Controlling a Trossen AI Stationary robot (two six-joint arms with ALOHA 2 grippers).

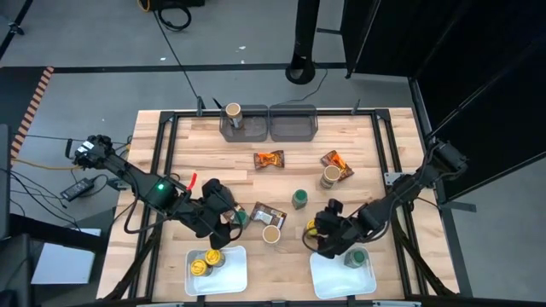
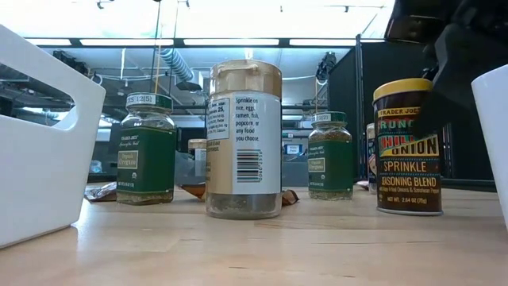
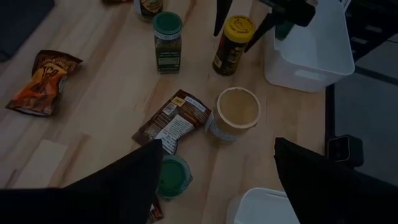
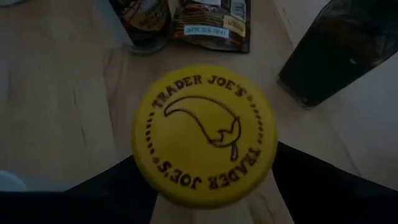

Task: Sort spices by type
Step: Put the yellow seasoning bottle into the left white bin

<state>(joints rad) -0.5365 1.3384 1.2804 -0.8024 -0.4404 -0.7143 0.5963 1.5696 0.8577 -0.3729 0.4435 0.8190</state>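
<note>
My right gripper (image 4: 208, 205) is open and reaches down over a yellow-lidded jar (image 4: 205, 134), one finger on either side of it; the jar (image 2: 407, 147) stands upright on the table beside the right white tray (image 1: 328, 277). My left gripper (image 3: 214, 180) is open and hovers over a green-lidded jar (image 3: 173, 176), touching nothing. Just beyond that jar are a tan-lidded jar (image 3: 236, 112) and a flat brown packet (image 3: 174, 121). Another green-lidded jar (image 1: 299, 199), a tan-lidded jar (image 1: 330, 176) and two orange packets (image 1: 269, 159) (image 1: 337, 162) lie farther back. My right gripper comes at the yellow-lidded jar from above, its fingers (image 3: 219, 22) flanking the lid (image 3: 239, 28). The lid hides the fingertips in the right wrist view. I cannot tell whether they touch the jar. The jar's base rests on the table.
The left white tray (image 1: 235, 277) holds yellow-lidded jars (image 1: 205, 263); the right tray holds a green-lidded jar (image 1: 356, 256). Two grey bins (image 1: 293, 128) sit at the far edge, one with a tan-lidded jar (image 1: 232, 111). Black frame rails (image 1: 166, 153) line the table's sides.
</note>
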